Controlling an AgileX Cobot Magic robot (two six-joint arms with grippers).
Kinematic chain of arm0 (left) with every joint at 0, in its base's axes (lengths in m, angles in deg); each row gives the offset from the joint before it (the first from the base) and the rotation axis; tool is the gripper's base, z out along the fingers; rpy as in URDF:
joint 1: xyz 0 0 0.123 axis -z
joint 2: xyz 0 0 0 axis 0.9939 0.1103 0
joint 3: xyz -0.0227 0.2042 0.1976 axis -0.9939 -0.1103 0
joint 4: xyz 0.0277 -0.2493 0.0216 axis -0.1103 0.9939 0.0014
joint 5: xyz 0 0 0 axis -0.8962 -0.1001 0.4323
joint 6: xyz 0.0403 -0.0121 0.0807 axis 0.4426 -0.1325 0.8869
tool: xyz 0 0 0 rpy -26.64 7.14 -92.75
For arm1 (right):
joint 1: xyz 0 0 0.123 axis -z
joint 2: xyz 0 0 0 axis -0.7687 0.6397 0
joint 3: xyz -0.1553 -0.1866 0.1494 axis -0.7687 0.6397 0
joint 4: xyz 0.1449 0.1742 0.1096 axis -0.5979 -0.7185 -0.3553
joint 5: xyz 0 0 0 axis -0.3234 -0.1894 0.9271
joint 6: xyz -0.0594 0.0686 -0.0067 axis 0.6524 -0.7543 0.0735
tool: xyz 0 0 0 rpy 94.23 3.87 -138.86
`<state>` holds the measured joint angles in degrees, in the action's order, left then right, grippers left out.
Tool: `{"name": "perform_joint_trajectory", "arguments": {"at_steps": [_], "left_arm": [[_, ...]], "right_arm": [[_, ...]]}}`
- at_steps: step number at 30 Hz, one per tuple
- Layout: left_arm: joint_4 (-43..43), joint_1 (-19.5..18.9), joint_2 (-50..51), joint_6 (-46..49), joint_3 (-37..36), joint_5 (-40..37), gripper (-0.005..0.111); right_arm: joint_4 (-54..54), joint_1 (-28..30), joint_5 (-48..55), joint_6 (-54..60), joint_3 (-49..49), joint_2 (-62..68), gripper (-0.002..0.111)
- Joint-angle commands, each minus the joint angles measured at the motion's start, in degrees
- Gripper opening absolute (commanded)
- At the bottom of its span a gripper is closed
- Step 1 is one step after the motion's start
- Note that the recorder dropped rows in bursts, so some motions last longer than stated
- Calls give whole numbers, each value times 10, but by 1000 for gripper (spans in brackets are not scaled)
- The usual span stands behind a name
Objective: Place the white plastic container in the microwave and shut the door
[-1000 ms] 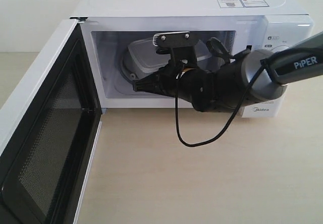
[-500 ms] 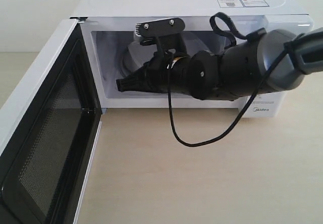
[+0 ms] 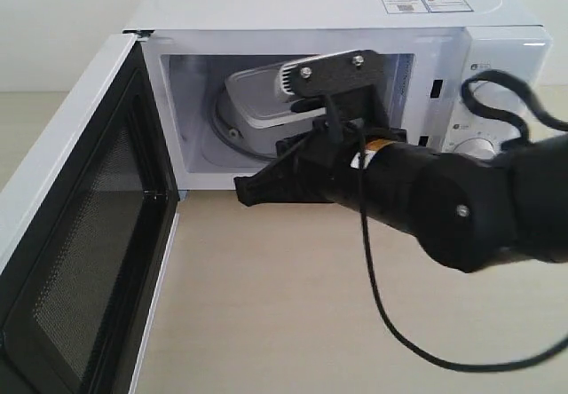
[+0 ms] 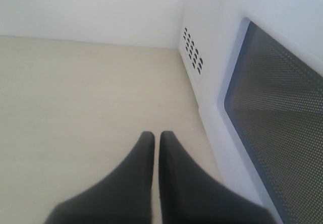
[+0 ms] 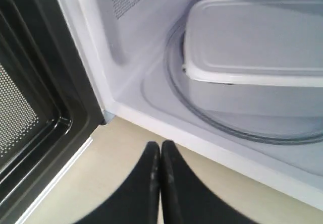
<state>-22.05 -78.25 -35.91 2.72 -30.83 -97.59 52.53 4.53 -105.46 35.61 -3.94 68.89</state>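
White plastic container (image 3: 257,101) lengthwise across microwave (image 3: 266,3)

Smooth plastic container (image 5: 252,37), glossy microwave (image 3: 311,3), matt fingers (image 5: 174,193).

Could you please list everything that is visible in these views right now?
microwave: one, white, on the table.
door: one, white, dark mesh window, swung open.
white plastic container: one, white, on the glass turntable inside.
glass turntable: one, clear, cavity floor.
stickers: two, white-blue, microwave's top.
table: one, pale wood, under everything.
cable: one, black, under right arm.
left hand: one, black, shut, beside the door.
right hand: one, black, shut, before the cavity.
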Motion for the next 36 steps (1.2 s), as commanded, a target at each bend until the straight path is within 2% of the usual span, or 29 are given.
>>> {"name": "perform_joint_trajectory", "arguments": {"at_steps": [1,9,22,36], "left_arm": [[0,-1,-2,2,-2,3,4],[0,-1,-2,2,-2,3,4],[0,-1,-2,2,-2,3,4],[0,-1,-2,2,-2,3,4]], "right_arm": [[-1,-1,-39,4,66,-72,0],[-1,-1,-93,2,187,-194,0],[0,-1,-108,9,336,-374,0],[-1,-1,-89,9,349,-417,0]]}}
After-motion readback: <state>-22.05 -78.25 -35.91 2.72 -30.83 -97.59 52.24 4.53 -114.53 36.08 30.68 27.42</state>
